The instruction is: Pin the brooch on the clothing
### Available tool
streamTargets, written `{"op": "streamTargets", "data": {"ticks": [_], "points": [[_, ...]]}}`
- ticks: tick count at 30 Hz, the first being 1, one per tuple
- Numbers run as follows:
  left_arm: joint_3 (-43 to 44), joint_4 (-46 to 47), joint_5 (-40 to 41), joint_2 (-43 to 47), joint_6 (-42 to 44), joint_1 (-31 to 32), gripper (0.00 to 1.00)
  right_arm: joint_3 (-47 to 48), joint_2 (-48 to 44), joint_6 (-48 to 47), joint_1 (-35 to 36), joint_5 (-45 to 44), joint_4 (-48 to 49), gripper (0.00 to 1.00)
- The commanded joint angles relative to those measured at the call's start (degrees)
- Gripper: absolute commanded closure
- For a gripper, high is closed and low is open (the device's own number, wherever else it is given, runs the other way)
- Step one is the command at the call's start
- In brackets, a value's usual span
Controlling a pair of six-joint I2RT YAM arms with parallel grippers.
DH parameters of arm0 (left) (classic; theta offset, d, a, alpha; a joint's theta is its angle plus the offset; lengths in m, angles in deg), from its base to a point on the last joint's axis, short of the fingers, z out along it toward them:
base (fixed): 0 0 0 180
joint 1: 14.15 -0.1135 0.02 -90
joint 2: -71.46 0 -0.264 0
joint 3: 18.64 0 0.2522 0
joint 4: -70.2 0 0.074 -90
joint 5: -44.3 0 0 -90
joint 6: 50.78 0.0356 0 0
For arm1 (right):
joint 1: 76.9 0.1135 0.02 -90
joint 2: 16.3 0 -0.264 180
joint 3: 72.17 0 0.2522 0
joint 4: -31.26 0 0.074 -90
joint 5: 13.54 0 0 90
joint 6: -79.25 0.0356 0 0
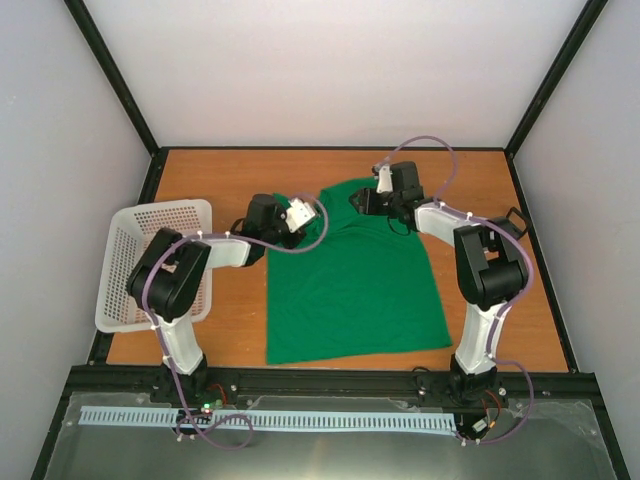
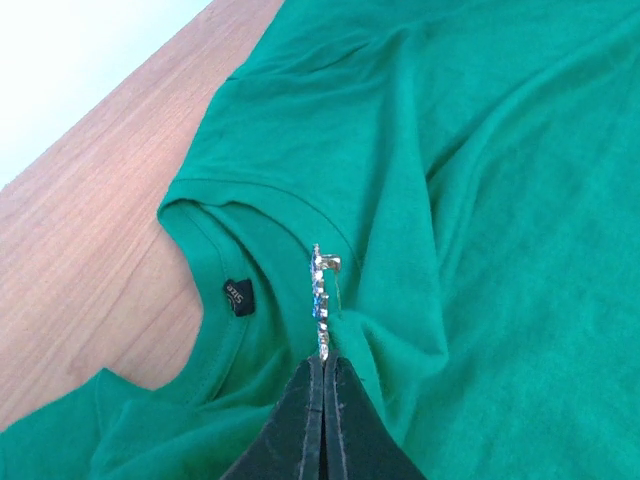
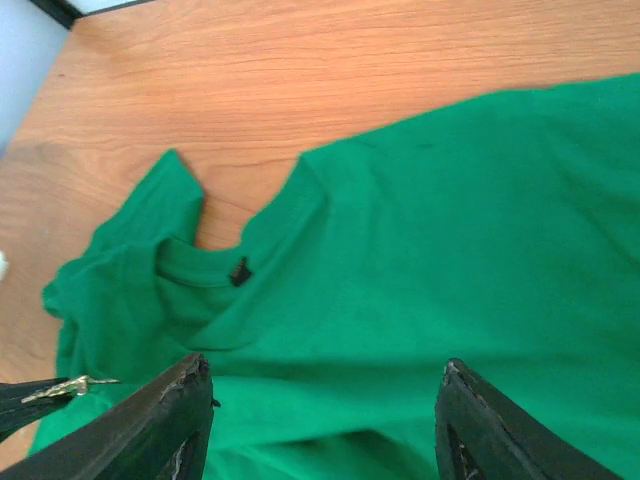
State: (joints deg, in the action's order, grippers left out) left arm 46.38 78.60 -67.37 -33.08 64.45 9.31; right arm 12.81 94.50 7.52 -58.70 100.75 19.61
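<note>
Left wrist view: left tool [image 2: 322, 372] clamped on brooch [image 2: 320, 290], at shirt [image 2: 500, 250] collar, toward counter [image 2: 90, 220] far edge.
Right tool [image 3: 322, 370]: wide, empty, above shirt.
Advice: right tool should tension fabric beside collar; push pin shallowly, steadily.

The left gripper [image 2: 323, 368], fingers pressed together, pinches the brooch [image 2: 322, 290] at its tips just beside the T-shirt [image 2: 500, 250] neckline. The right gripper [image 3: 325, 378] hangs near that neckline, fingers spread wide. The left arm [image 1: 185, 275] and right arm [image 1: 490, 265] bend inward.
</note>
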Motion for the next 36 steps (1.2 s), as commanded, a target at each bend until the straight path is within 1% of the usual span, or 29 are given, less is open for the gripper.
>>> {"op": "streamTargets", "data": {"ticks": [1,4,6,7,9,11,13,14,15,16,17,19,20,21,22,24,26,27,28,31,33,36], "points": [[1.73,-0.71,15.26,-0.37,8.81,4.06,0.99,0.85,-3.73,-3.40,-3.53,-1.91,-6.23,0.41],[-0.46,0.92,18.96,0.88,11.57,5.38,0.99,0.85,-4.72,-4.46,-4.12,-2.62,-6.83,0.41],[-2.11,2.09,23.95,1.15,14.80,6.97,0.97,0.69,-5.13,-5.03,-5.83,-2.24,-7.07,0.41],[-2.80,2.30,24.59,1.51,16.38,7.72,0.96,0.63,-5.30,-5.37,-6.29,-2.16,-7.25,0.41],[-4.05,1.63,24.17,2.97,18.65,8.80,0.92,0.44,-5.74,-6.62,-7.02,-2.55,-7.59,0.41],[-4.50,-0.97,23.08,4.87,18.40,9.53,0.91,0.17,-6.07,-7.65,-7.83,-3.30,-7.86,0.41],[-6.20,-2.86,21.08,7.08,17.95,10.09,0.88,0.51,-6.08,-8.68,-8.92,-3.56,-8.36,0.41],[-6.59,-4.68,19.54,8.12,17.59,10.26,0.83,0.74,-5.98,-9.07,-9.37,-3.77,-8.66,0.41],[-6.17,-7.71,17.20,9.09,17.17,10.28,0.75,1.14,-5.80,-9.67,-9.67,-3.81,-9.06,0.41],[-5.79,-10.32,15.87,10.03,16.29,10.36,0.69,1.90,-5.66,-10.38,-9.86,-4.00,-9.62,0.41],[-5.36,-13.00,13.98,11.14,14.75,10.33,0.66,2.29,-5.56,-10.91,-10.01,-4.29,-10.05,0.41],[-5.08,-17.15,8.74,13.88,13.02,10.29,0.51,2.86,-5.51,-10.85,-10.53,-3.43,-10.43,0.41],[-4.07,-20.12,6.70,15.18,10.62,10.32,0.47,2.99,-5.58,-10.79,-10.82,-2.96,-10.45,0.41],[-3.43,-21.73,4.90,16.77,7.34,10.06,0.45,2.96,-5.66,-10.98,-10.89,-3.01,-10.43,0.41],[-3.33,-22.54,1.95,18.72,4.19,9.65,0.43,3.15,-5.76,-11.30,-10.98,-3.04,-10.62,0.41],[-3.33,-22.40,-0.67,22.57,-3.65,8.50,0.40,3.70,-5.60,-12.45,-11.08,-3.15,-11.32,0.41],[-2.56,-22.52,-5.72,24.49,-12.53,5.20,0.35,5.20,-4.43,-15.26,-11.11,-2.76,-12.70,0.41],[-1.84,-22.53,-5.95,24.65,-17.05,3.37,0.33,6.67,-3.40,-16.73,-11.16,-2.76,-14.09,0.41],[-0.61,-23.20,-4.20,24.06,-21.08,1.80,0.32,8.63,-1.93,-18.65,-11.04,-3.18,-16.34,0.40],[5.42,-27.43,0.03,18.89,-27.09,-3.05,0.31,14.40,2.47,-23.03,-11.02,-6.01,-21.89,0.38],[11.07,-30.80,2.74,13.64,-28.94,-5.57,0.29,18.59,5.76,-25.50,-10.95,-7.02,-25.21,0.36],[19.64,-36.38,6.81,5.34,-30.56,-7.97,0.28,25.78,11.62,-28.20,-10.54,-7.20,-31.73,0.35]]}}
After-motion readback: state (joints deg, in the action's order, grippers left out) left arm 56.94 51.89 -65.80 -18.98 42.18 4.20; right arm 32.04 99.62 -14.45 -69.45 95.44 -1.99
